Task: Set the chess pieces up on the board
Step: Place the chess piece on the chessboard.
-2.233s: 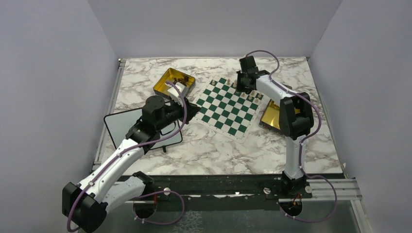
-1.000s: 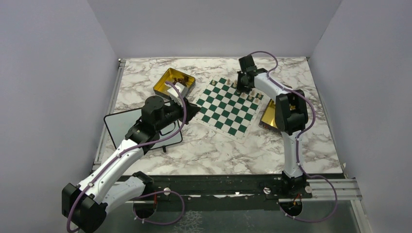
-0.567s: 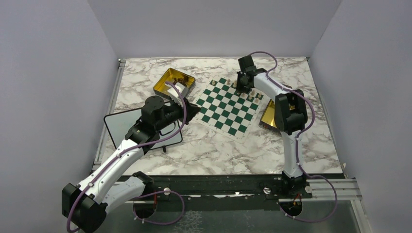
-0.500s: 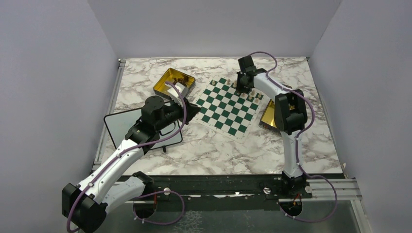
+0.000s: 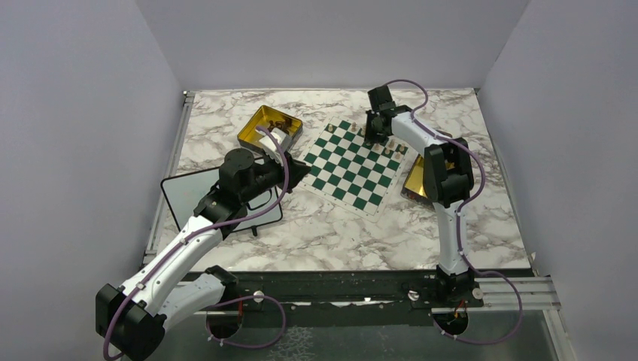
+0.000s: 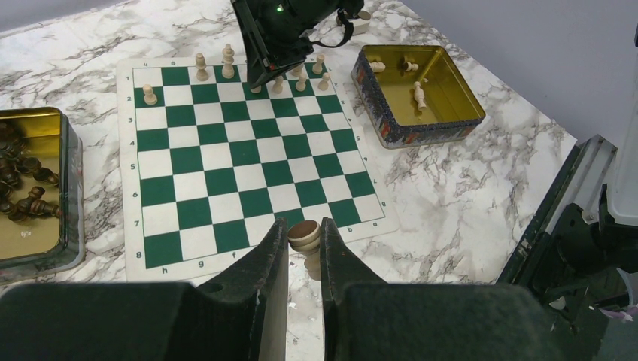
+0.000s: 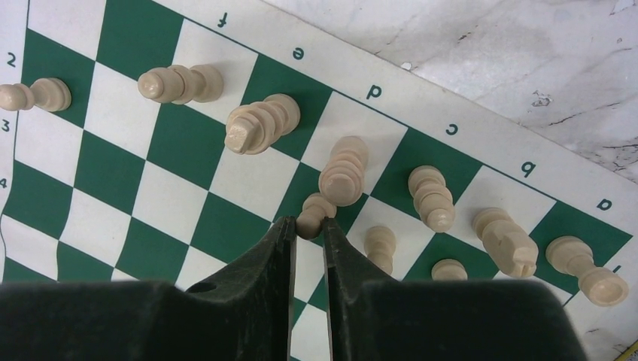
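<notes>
Ten-odd pale pieces [image 7: 263,124] line the board [image 5: 350,162]'s 1 o'clock edge. Right gripper [image 7: 307,226] nearly shut around a pawn [image 7: 314,213], grip unclear. Left gripper [image 6: 303,227] clamps a pale piece [image 6: 304,236]. Dark pieces [image 6: 19,180] lie in the 10 o'clock tin [image 6: 45,259], none placed.

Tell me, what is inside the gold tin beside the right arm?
Three pale chess pieces lie in the gold tin. Its near wall hides a sliver. From above, the right arm covers most of it.

Beige chess pieces [image 7: 341,177] upright along board [image 6: 226,150] edge.
</notes>
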You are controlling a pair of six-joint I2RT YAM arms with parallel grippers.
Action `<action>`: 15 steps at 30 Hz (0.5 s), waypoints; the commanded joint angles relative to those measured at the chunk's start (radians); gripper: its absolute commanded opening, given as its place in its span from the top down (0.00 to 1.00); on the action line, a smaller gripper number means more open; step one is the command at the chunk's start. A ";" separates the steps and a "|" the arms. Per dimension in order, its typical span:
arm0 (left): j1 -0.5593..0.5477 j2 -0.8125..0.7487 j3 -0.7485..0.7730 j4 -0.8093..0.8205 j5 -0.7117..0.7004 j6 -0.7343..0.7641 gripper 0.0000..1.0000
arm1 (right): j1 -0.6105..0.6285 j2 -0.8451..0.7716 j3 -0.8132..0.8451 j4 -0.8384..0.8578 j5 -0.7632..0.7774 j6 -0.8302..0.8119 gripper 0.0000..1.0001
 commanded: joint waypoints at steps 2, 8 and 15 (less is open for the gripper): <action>-0.005 -0.018 -0.001 0.009 0.018 0.011 1.00 | -0.005 0.026 0.026 -0.031 -0.014 0.006 0.76; -0.005 -0.017 -0.003 0.009 0.016 0.010 1.00 | -0.007 0.009 0.034 -0.048 -0.012 0.011 0.71; -0.005 -0.015 -0.006 0.015 0.015 0.003 1.00 | -0.015 -0.032 0.036 -0.065 -0.004 0.002 0.66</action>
